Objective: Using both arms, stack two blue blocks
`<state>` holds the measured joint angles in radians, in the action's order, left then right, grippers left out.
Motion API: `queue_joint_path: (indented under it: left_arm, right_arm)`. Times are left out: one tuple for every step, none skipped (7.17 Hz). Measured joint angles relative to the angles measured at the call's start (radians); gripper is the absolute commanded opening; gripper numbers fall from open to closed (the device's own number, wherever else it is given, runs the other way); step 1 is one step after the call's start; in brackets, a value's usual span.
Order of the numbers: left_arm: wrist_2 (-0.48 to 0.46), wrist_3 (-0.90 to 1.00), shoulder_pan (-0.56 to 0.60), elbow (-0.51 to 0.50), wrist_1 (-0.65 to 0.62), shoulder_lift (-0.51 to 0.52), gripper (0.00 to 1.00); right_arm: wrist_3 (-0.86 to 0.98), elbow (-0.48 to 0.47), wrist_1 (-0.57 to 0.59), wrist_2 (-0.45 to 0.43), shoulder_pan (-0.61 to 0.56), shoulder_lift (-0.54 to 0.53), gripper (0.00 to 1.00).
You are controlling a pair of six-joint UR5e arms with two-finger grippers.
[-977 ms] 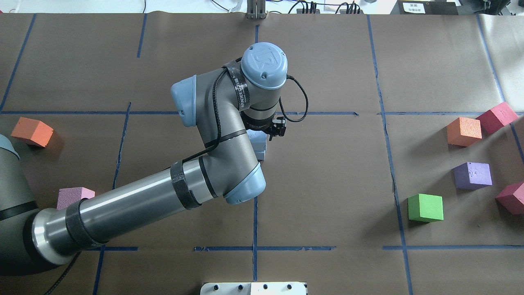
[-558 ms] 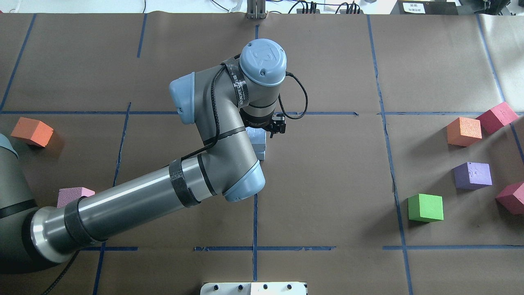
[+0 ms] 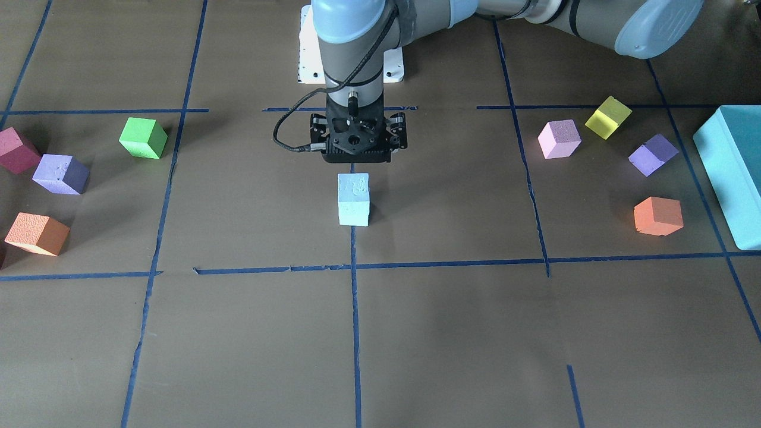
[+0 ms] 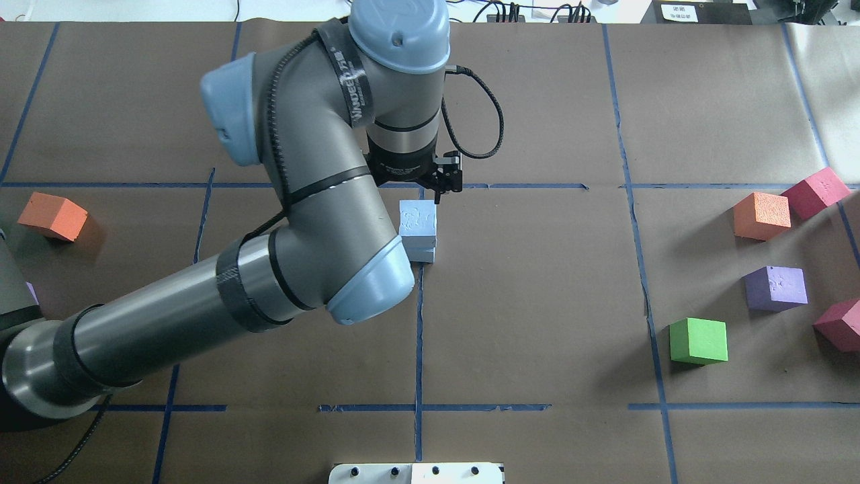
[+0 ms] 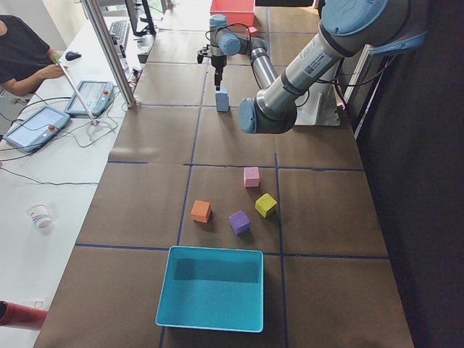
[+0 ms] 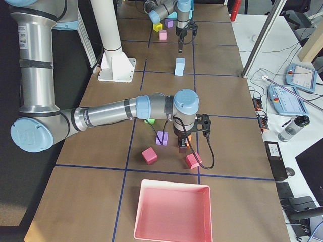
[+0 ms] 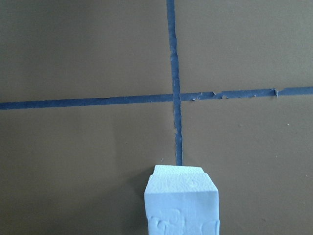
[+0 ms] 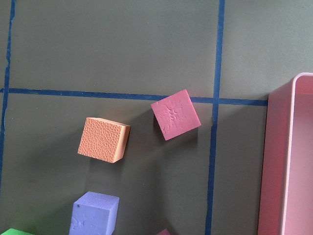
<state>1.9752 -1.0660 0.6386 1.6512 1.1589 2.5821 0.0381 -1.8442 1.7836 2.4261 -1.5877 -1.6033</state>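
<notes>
Two pale blue blocks stand stacked at the table's middle on a tape line: the upper block [image 4: 417, 219] sits on the lower one [image 4: 423, 255]. The stack also shows in the front view [image 3: 353, 199] and at the bottom of the left wrist view [image 7: 181, 200]. My left gripper [image 4: 431, 192] hangs above the stack, apart from it, open and empty. Its fingers are mostly hidden under the wrist camera [image 3: 355, 156]. My right gripper [image 6: 182, 146] hovers over coloured cubes on my right. I cannot tell whether it is open or shut.
On my right lie green [image 4: 699, 341], purple [image 4: 776, 288], orange [image 4: 761, 215] and red [image 4: 815, 191] cubes and a pink tray [image 6: 171, 237]. On my left are pink [image 3: 559, 138], yellow [image 3: 607, 117], purple [image 3: 653, 154] and orange [image 3: 657, 216] cubes and a turquoise box [image 3: 728, 172].
My left gripper has risen off the stack, leaving the upper blue block resting on the lower one. The upper block's top face is now uncovered.
</notes>
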Motion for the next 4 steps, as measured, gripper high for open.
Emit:
queue_joint_path:
  left_arm:
    - [0.025, 0.023, 0.033, 0.102, -0.044, -0.057, 1.0]
    - [0.064, 0.088, 0.085, 0.215, -0.062, -0.154, 1.0]
    - [0.103, 0.177, 0.152, 0.307, -0.067, -0.264, 1.0]
    - [0.136, 0.269, 0.223, 0.365, -0.066, -0.363, 1.0]
  right_arm:
    - [0.006, 0.018, -0.009, -0.001, 0.0, -0.017, 1.0]
    - [0.011, 0.053, -0.047, -0.001, 0.0, -0.036, 1.0]
    - [0.011, 0.102, -0.112, -0.001, 0.0, -0.05, 1.0]
    - [0.008, 0.145, -0.17, -0.001, 0.0, -0.058, 1.0]
